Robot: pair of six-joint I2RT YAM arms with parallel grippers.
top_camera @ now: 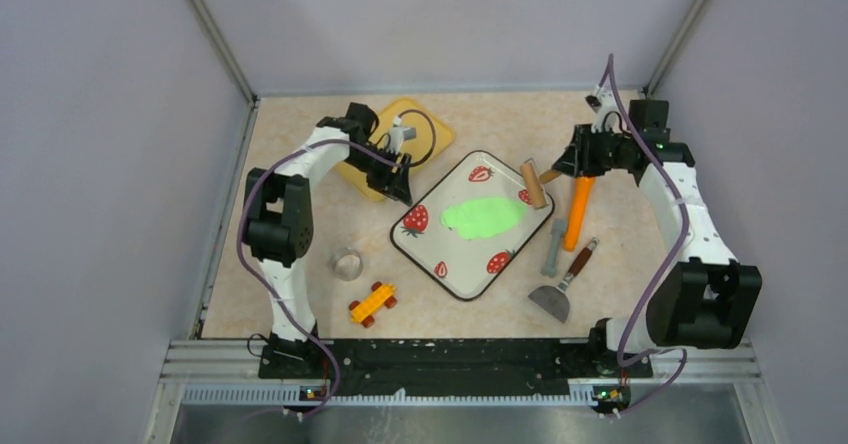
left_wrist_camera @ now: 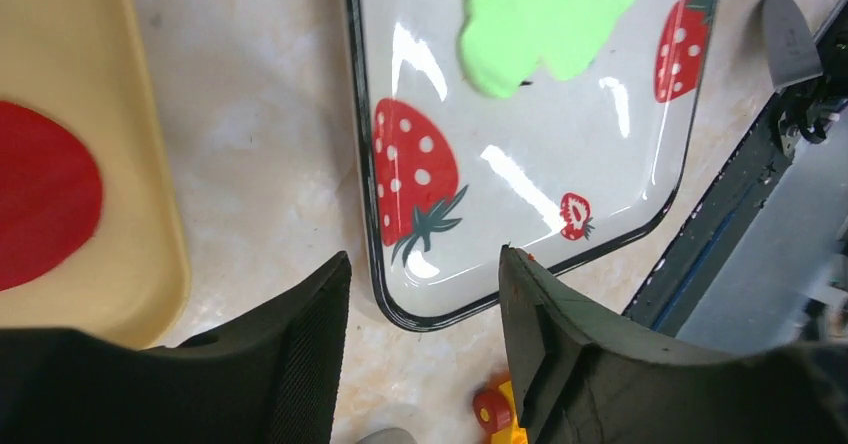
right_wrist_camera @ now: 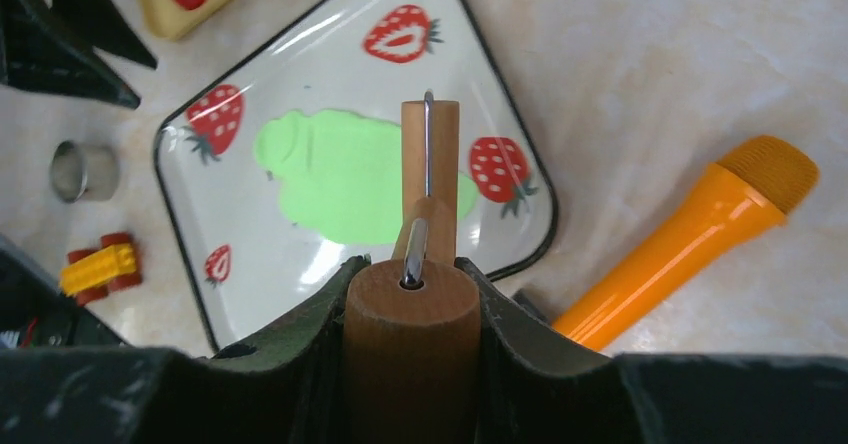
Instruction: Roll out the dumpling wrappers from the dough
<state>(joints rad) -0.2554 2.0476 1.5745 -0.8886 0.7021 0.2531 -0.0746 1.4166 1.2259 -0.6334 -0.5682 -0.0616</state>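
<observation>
Right pincer (right_wrist_camera: 412, 289) is clenched on the single wooden roller (right_wrist_camera: 430, 149) at the edge of the one strawberry tray (top_camera: 458, 256). Left pincer (left_wrist_camera: 425, 264) gapes wide, empty, beside it. One dough (top_camera: 483, 216) lies mid-tray.

Beige marbled tabletop (top_camera: 450, 314). White rectangular tray (top_camera: 465, 254), black rim, strawberry print, sits askew near centre. Yellow square plastic tray (left_wrist_camera: 140, 164) at far left, near it but not touching (strip of bare table between). Near left: small metal ring cutter (top_camera: 347, 263), yellow toy block car with red wheels (top_camera: 372, 302). Right of white tray: orange microphone-shaped toy (top_camera: 578, 214), grey-handled tool (top_camera: 553, 247) just beside it, metal scraper with brown handle (top_camera: 560, 289).
</observation>
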